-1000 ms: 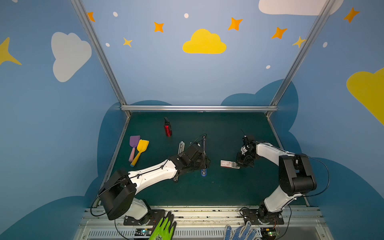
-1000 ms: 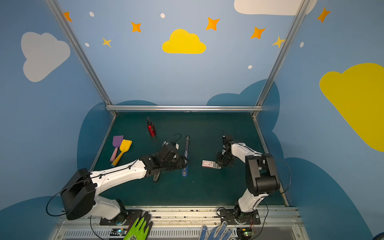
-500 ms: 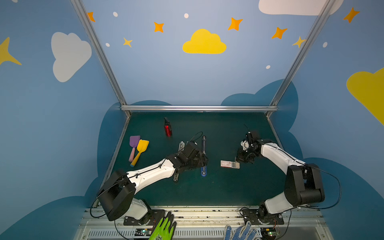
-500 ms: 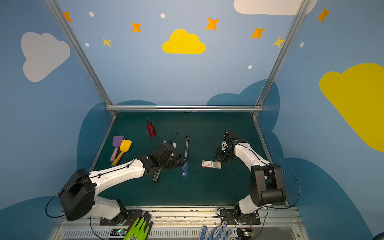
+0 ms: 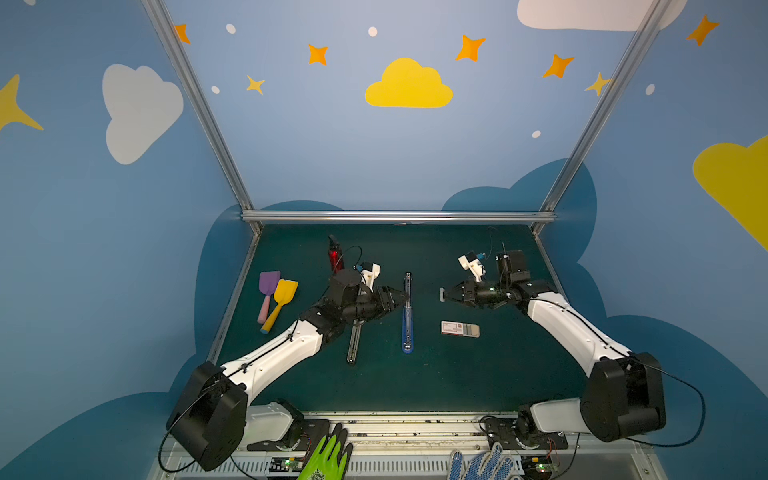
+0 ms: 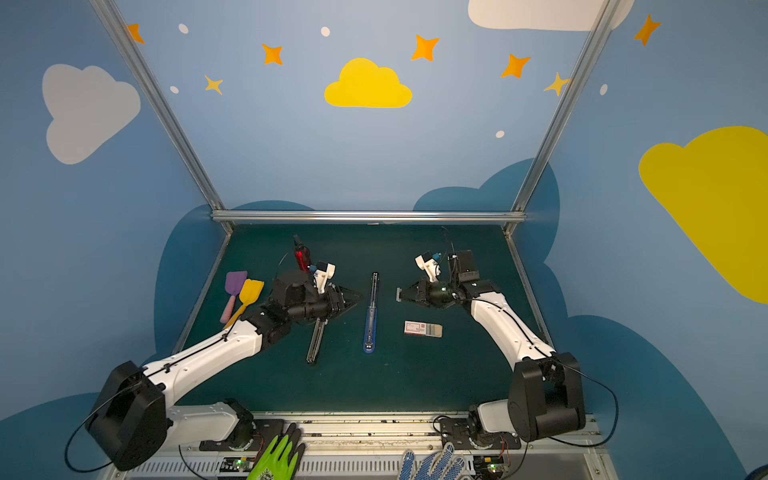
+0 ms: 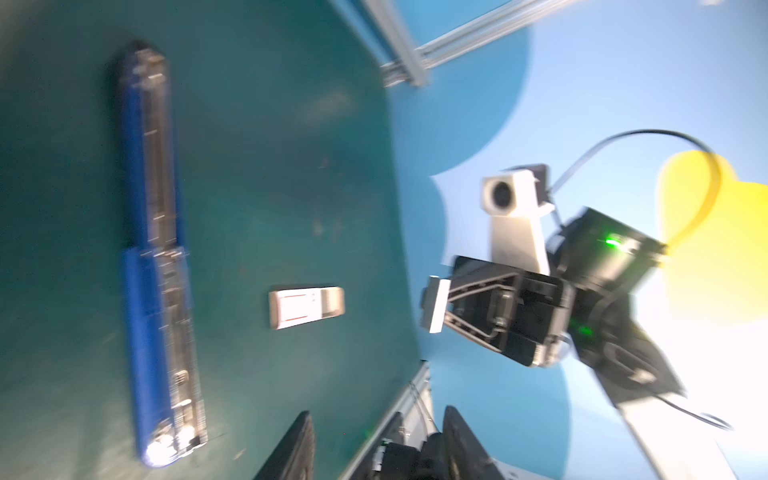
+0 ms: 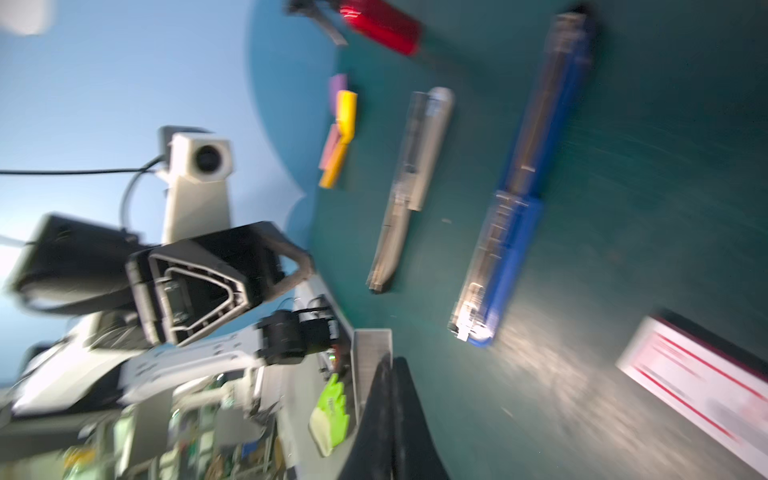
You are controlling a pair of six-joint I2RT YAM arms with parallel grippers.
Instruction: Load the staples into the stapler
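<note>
The blue stapler (image 5: 407, 316) (image 6: 371, 316) (image 7: 153, 257) (image 8: 519, 187) lies opened out flat mid-mat. To its right rests the white, red-printed box of staples (image 5: 460, 328) (image 6: 422, 329) (image 7: 305, 307) (image 8: 698, 390), its tray partly slid out. My right gripper (image 5: 446, 294) (image 6: 403, 294) (image 8: 390, 365) hovers beyond the box, pointing left, shut on a grey staple strip (image 5: 442, 294) (image 7: 435, 305) (image 8: 372, 361). My left gripper (image 5: 401, 297) (image 6: 353, 297) (image 7: 374, 440) hangs just left of the stapler, jaws apart and empty.
A grey metal bar (image 5: 354, 340) (image 8: 409, 187) lies left of the stapler, partly under the left arm. A red bottle (image 5: 333, 255) and purple and yellow spatulas (image 5: 274, 295) sit at back left. A green glove (image 5: 328, 457) and a blue-white glove (image 5: 478, 463) lie at the front rail.
The right gripper has risen from beside the box and swung to point left, with the strip in it. The left gripper has drawn back off the stapler and its jaws have narrowed.
</note>
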